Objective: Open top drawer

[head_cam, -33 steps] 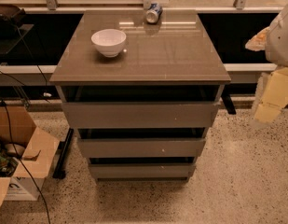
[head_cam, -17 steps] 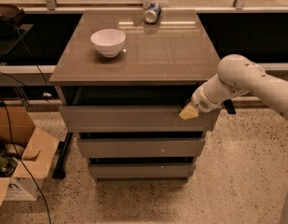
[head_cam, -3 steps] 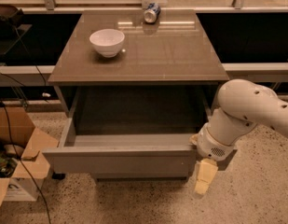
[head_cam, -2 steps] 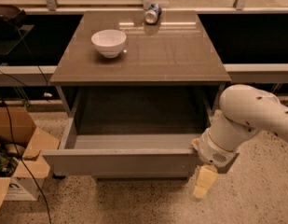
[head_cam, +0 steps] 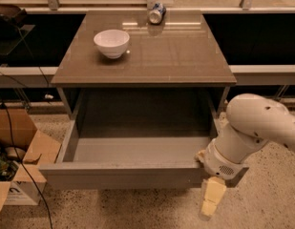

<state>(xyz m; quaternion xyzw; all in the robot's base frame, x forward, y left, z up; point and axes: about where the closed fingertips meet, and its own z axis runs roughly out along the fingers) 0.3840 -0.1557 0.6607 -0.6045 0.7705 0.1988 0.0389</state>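
Top drawer [head_cam: 137,151] stands pulled out, grey interior showing; claw [head_cam: 209,208] hangs below its right front corner, grip unclear.

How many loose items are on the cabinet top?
2: a white bowl at left-centre, and a can at the back edge. None looks hidden. The tool hangs at the front right corner of the top drawer.
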